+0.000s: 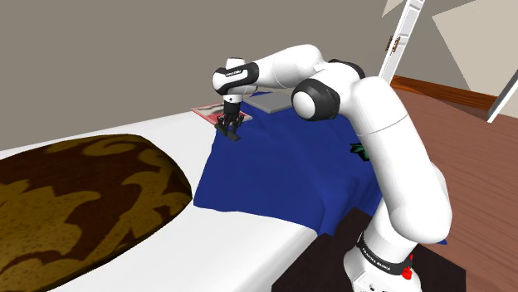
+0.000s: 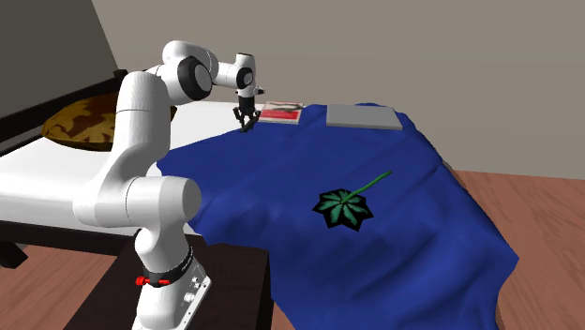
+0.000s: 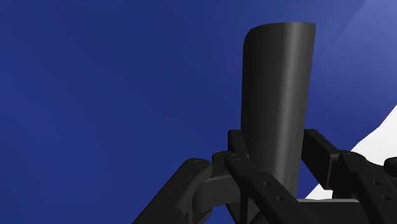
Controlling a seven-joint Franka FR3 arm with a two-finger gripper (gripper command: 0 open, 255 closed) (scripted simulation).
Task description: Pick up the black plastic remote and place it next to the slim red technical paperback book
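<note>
No legible text. White lettering on the arm's (image 1: 390, 141) dark wrist and base bands is unreadable.

The blanket (image 2: 394, 234) is deep blue, with one green leaf (image 2: 343, 207) lying on it, dark around the edges. The pillow (image 1: 75, 199) is dark brown with yellow-brown swirls. The bed (image 1: 166, 257) is white. The remote (image 3: 277, 95) is black with a grey shine. The gripper (image 1: 232, 126) is black too. The arm (image 1: 390, 141) is white with dark joints. The far book (image 2: 279, 114) is red and white, and the flat pad (image 2: 361, 116) beside it is light grey. The floor (image 2: 544, 206) is reddish brown.
</note>
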